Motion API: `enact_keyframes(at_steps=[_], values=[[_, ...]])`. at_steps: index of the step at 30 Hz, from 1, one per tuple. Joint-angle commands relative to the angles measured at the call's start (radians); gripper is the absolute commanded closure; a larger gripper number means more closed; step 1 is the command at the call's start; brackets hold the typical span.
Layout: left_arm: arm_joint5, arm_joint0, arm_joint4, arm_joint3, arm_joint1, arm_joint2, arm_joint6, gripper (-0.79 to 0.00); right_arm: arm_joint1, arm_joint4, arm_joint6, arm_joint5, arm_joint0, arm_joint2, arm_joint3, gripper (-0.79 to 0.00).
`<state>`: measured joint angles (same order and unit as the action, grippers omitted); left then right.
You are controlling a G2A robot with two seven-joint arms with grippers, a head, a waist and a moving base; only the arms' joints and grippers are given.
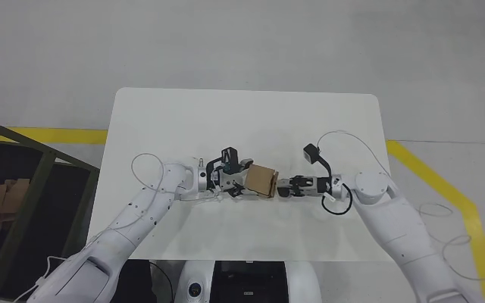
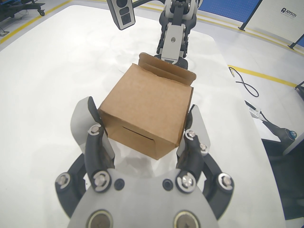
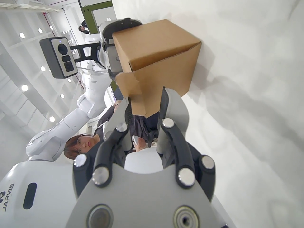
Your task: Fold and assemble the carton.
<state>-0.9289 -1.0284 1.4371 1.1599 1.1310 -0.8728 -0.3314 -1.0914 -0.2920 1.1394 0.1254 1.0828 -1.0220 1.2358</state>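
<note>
Left gripper (image 2: 142,108) closed on the carton (image 2: 152,91), pads (image 2: 95,117) pressed to both side walls at the near end. Carton held up in the air above the middle of the white table (image 2: 47,77), between the two arms. Opposite, right gripper (image 3: 147,98) at the far, open end, up against a loose flap (image 2: 166,72); hold there impossible to judge, whether pinching or merely alongside. Done, by the look of it: body squared up from flat, walls standing, near end shut, with a tuck slot (image 2: 137,134) showing across its face. Left to do, probably: the far end, flaps sticking out and the inside visible past them. Side flaps in first, then the lid tab tucked home. Likely snag: walls bowing under the left clamp during the final push on the tab.
</note>
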Motion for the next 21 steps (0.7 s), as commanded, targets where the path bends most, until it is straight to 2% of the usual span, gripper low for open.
enact_keyframes(at_steps=[1,21], values=[[0.001,0.0,-0.001,-0.001,0.0,0.0,-0.001,-0.646,0.0,0.009,-0.004,-0.007,0.0,0.004,0.003,-0.212],[0.004,-0.004,-0.002,-0.003,-0.001,-0.004,-0.007,-0.653,0.009,0.031,-0.028,-0.023,0.02,-0.017,0.02,-0.206]])
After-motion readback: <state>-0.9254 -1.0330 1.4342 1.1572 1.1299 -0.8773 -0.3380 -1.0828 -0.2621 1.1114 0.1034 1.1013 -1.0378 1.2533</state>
